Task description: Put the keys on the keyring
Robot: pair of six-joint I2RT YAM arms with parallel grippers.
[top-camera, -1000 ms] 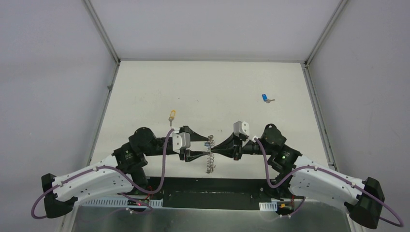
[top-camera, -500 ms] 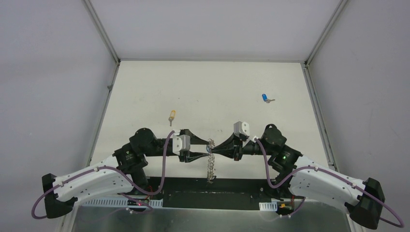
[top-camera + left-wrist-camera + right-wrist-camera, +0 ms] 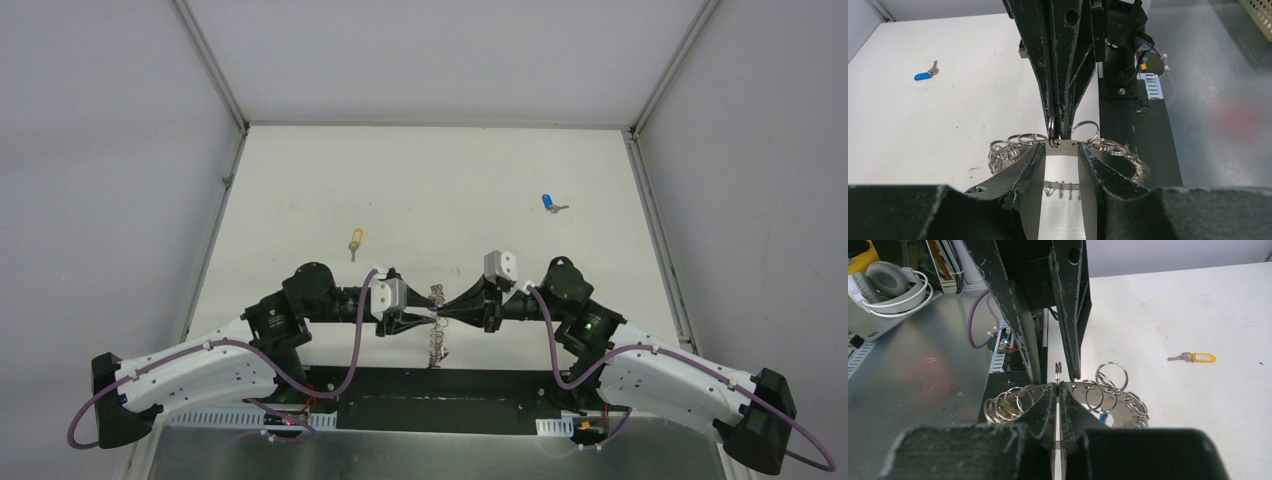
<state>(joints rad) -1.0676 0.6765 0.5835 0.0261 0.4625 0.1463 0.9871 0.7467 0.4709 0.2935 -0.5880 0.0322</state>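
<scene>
Lately changed, item by item:

1. Left pincer (image 3: 1062, 162). It has moved inward toward its partner over the last second, and its jaws have drawn narrower. They are apart, with a clear gap showing between the fingers (image 3: 1030, 167), and clamped on nothing. The tips sit at the keyring's top coils, on either side of the one loop the other arm holds.

2. Right pincer (image 3: 1058, 396). No change in place or grip. The jaws are together, pinched on a single upright loop of the keyring.

3. Keyring (image 3: 1110, 377). It hangs off the desk (image 3: 450, 180) between the two pincers, carried by the right one. The coils fan out to both sides of the right fingertips, and the slack drops below them. It looks more bunched than a second ago, as the left arm has crowded in.

4. Yellow-headed key (image 3: 1198, 357). It lies flat on the desk, well apart from both pincers, beyond and outboard of the left one. Untouched.

5. Blue-headed key (image 3: 924, 76). It lies flat on the desk, well beyond the right pincer. Untouched.

Assessment: the left jaws appear to be closing to take a second hold on the ring, probably to steady it or to pry a loop open. No loose key is in hand, so threading is judged not yet begun for these two keys.
</scene>
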